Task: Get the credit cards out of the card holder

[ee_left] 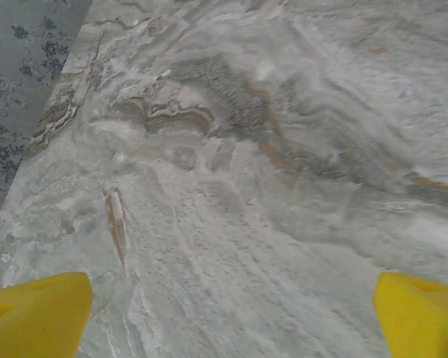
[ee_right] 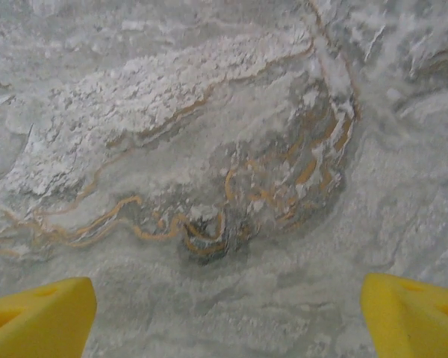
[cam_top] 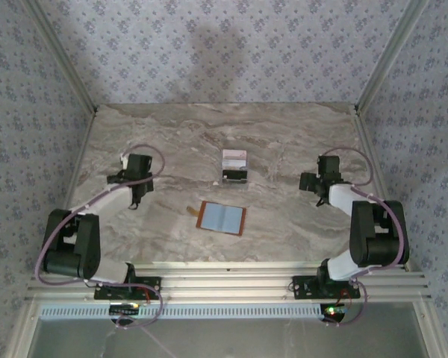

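Your left gripper (ee_left: 231,321) is spread wide over the marble with nothing between its yellow tips. Your right gripper (ee_right: 228,317) is just as wide and also holds nothing. Further out, the card holder (cam_top: 222,218) stands on the table (cam_top: 299,134) between the two arms. The credit cards (cam_top: 234,165) are still in it, with the whitish-pink one farther away and the dark one nearer.

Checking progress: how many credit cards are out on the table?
0: a whitish-pink card, and a dark card on the near side, are still in the card holder; more may be hidden.
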`<state>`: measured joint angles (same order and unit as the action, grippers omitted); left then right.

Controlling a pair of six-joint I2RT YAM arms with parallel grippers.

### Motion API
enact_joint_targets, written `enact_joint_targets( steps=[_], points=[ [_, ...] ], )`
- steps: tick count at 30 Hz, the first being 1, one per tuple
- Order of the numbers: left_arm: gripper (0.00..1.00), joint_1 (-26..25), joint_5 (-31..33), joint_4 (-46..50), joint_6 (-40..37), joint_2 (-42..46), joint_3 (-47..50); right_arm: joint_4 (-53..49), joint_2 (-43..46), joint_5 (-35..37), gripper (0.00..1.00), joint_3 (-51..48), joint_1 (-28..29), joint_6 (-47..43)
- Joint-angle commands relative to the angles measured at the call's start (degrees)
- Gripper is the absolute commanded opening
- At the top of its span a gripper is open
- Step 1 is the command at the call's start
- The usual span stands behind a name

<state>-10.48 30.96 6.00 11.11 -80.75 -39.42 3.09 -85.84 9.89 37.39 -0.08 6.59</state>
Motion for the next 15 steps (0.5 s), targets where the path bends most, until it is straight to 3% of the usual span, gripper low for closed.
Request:
enact_joint_targets(
  steps=[1,4,6,12,15],
  points=[
    [0.99,3.50,-7.47,-25.72,-9.34,2.58,8.15,16.69,2.15,2.63,0.93,-3.56,0.48,-2.93],
    [0.99,9.61,-18.43,-34.95,-6.16,2.76,12.78,25.42,5.60,1.29,0.91,-9.38,2.57,-9.09],
    [0.99,11.91,-22.53,-42.02,-5.12,2.32,14.98,29.81,6.17,0.11,0.93,-11.33,1.98,-9.76],
    [0.99,14.33,-30.07,-53.13,-6.54,-1.54,18.72,38.09,0.66,-10.40,0.93,-12.86,-1.45,-9.22],
    [1.00,14.43,-30.04,-55.09,-6.33,-4.43,18.44,40.77,-0.66,-9.69,0.97,-13.93,-1.55,-8.69]
  ],
)
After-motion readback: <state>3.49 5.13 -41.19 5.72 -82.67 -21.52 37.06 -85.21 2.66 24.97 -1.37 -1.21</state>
